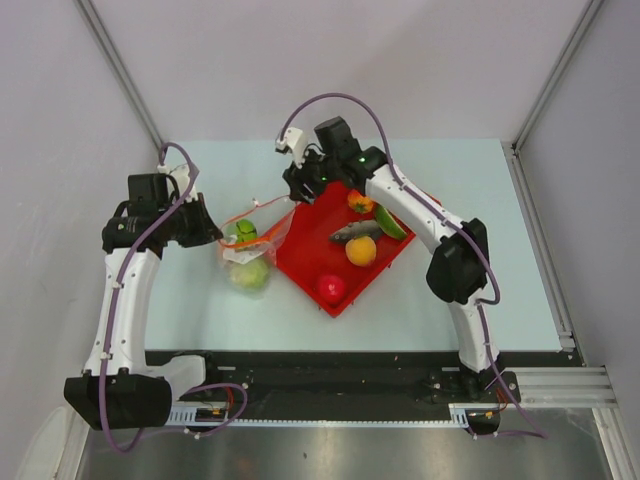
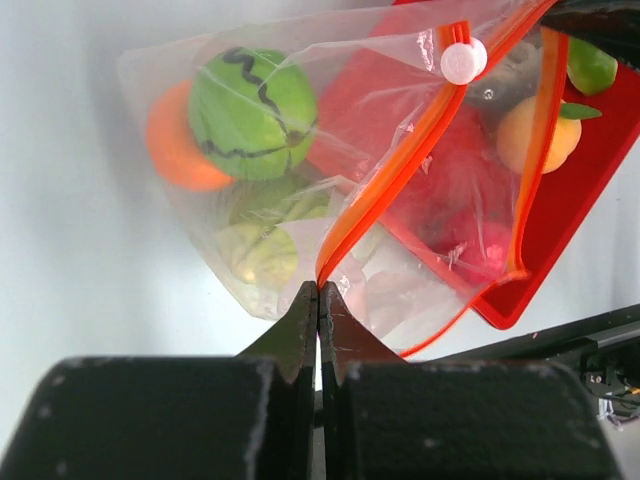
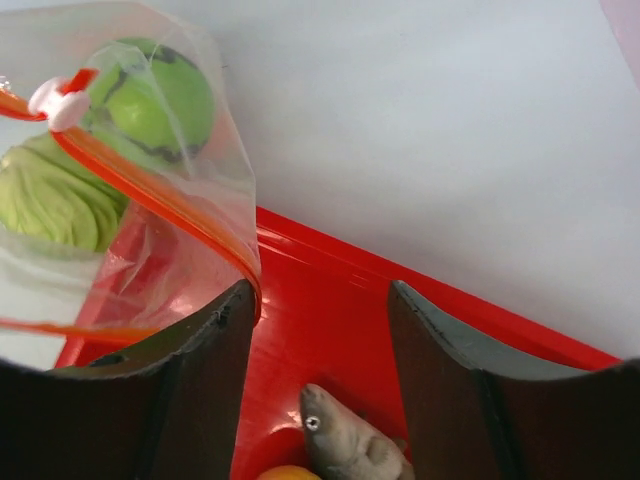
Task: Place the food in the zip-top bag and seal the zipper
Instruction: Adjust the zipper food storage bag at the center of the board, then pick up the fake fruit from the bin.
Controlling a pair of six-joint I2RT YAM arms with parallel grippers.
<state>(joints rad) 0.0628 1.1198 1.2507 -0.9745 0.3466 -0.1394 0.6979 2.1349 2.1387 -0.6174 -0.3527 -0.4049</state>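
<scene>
The left gripper (image 2: 318, 292) has its fingers pressed together on one end of the zipper (image 2: 400, 170), holding up a lip of the zip-top bag (image 2: 300, 60); the bag lies against the red tray (image 3: 330, 270), mouth gaping, with the melon (image 2: 252, 115) and cabbage (image 3: 45, 195) inside; the right gripper (image 3: 320, 300) hangs spread and empty over the tray, the fish (image 3: 350, 445) just beneath; loading looks to be the step in hand; next, I'd say, it must sink onto the fish, close, and carry it to the mouth.

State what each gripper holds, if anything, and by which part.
Left gripper: shut on the zip-top bag, pinching one end of its orange-red zipper. Right gripper: jaws apart above the red tray, holding nothing.
</scene>
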